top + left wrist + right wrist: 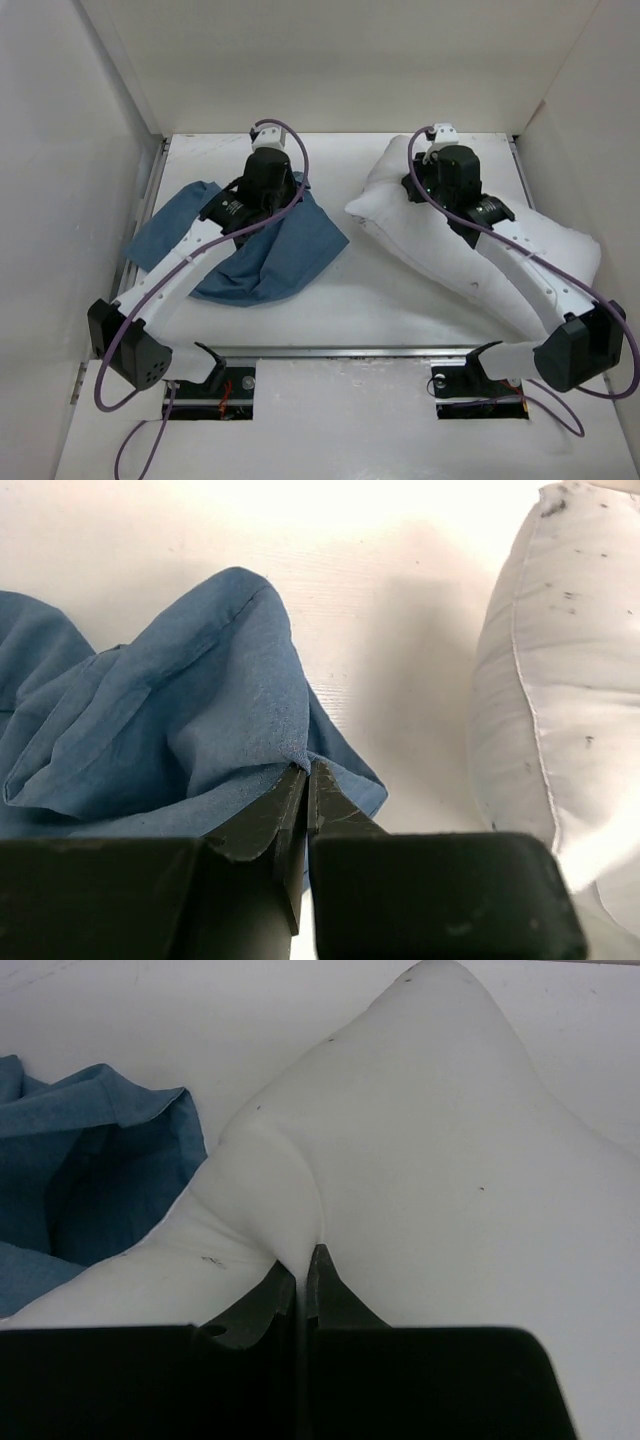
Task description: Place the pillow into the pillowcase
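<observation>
Because it carries everything else, the tabletop (390,300) heads the list: white and flat, with both soft goods lying on it side by side and not overlapping.

Pillow (410,235): white and plump, at 3 o'clock on the tabletop, its long axis running from 10 to 4 o'clock. It is wholly outside the pillowcase; no part has entered. The 10 o'clock end is puckered upward. Judged: that end is raised because it is meant to lead into the sack.

Pillowcase (290,250): slate-blue, thin and crumpled, at 9 o'clock on the tabletop. It lies just beside the pillow, and the left wrist view shows bare white between them. Its 12 o'clock edge is bunched and lifted into a hollow fold; whether this is the open mouth cannot be told. Judged: it is lifted there to offer an opening toward 3 o'clock, where the pillow lies.

Left pincer (306,770): tips closed together on a fold at the pillowcase's edge, with blue cloth drawn to a peak right at the tips. It is probably held this way to keep one lip of the sack up.

Right pincer (305,1255): tips closed on a pinch of the pillow's cover, with creases running into the gap. The grip takes the skin only, not the stuffing, so the bulk will likely sag and drag when moved.

Step in hand, as judged: both grasps are made and insertion has not begun. The next need is to carry the pinched end toward 9 o'clock and into the raised fold. The risk is that a single held lip lets the opening collapse.
</observation>
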